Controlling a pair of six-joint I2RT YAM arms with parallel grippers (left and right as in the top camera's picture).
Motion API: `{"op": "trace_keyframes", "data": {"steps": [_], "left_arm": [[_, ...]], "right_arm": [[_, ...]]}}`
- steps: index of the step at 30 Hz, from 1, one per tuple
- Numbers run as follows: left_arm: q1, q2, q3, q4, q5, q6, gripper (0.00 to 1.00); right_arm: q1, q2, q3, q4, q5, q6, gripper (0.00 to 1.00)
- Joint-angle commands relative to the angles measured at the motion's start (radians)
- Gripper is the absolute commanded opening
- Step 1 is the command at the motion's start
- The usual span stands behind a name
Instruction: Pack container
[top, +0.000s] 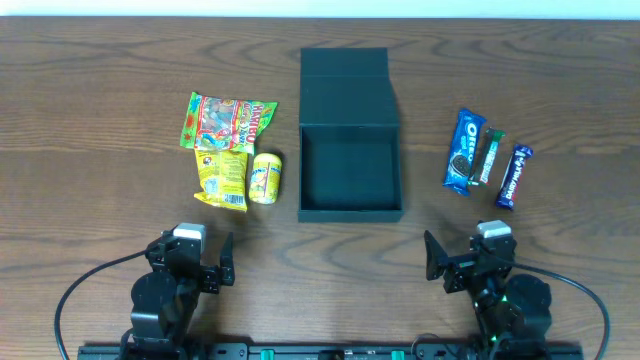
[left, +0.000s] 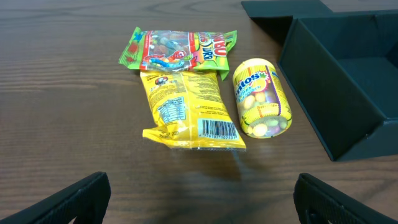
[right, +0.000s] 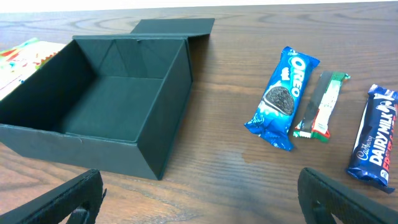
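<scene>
container (top: 350, 170) open, lid flat away from arms

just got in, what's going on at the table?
Nothing is being handled yet. The container sits open and empty mid-table, lid folded back. A gummy bag, yellow packet and Mentos tub lie to its left; an Oreo pack, green bar and Dairy Milk bar to its right. The left gripper and right gripper are both open at the near edge, holding nothing.
</scene>
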Motion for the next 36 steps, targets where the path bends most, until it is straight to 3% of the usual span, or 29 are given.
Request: {"op": "trace_keyframes", "data": {"steps": [1,33,36], "left_arm": [[0.004,-0.008,-0.016,0.002,0.003,0.014,0.95],[0.004,-0.008,-0.016,0.000,0.019,0.013,0.95],[0.004,-0.008,-0.016,-0.002,0.050,-0.044,0.95]], "right_arm": [[0.002,-0.006,-0.006,0.001,0.003,0.006,0.99],[0.002,-0.006,-0.006,0.001,0.003,0.006,0.99],[0.002,-0.006,-0.006,0.001,0.003,0.006,0.99]]}}
